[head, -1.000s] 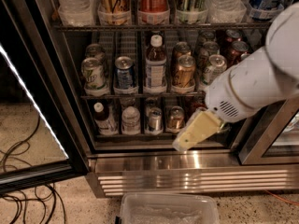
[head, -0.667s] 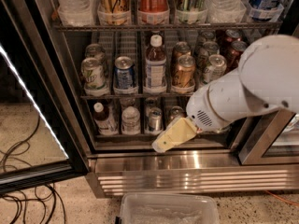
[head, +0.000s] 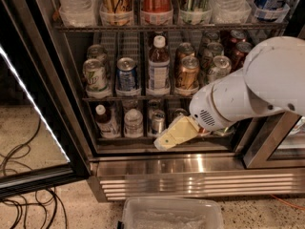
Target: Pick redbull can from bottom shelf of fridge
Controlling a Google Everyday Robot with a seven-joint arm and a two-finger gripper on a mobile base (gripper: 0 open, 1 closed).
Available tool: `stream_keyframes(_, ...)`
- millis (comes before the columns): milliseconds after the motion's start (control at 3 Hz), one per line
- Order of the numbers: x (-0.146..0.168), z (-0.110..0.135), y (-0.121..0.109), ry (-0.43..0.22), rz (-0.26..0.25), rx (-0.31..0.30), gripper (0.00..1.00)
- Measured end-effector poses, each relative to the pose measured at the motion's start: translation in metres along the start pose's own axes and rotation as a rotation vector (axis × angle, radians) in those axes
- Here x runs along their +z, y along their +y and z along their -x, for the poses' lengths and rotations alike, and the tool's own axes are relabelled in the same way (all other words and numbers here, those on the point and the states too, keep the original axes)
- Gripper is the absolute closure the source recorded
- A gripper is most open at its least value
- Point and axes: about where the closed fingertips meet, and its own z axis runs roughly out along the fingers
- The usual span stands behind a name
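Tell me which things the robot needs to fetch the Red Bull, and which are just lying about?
Needed: redbull can; bottom shelf; fridge; gripper, low at that shelf's front.
Lying about: white-capped bottle; blue can; floor cables; plastic bin.

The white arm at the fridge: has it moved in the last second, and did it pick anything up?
The gripper swung left along the front of the bottom shelf, from the right-hand side to just below and right of the redbull can. Nothing was picked up: the redbull can, the white-capped bottles beside it and all else in the fridge stand where they were.
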Motion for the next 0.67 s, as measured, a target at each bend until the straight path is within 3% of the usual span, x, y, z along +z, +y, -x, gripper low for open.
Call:
stream_keyframes(333,0.025,-0.004,0.01,-0.061,0.042,0.062,0.0)
stream_keyframes(667,0.087,-0.012,0.034,-0.152,0.135,0.187,0.0)
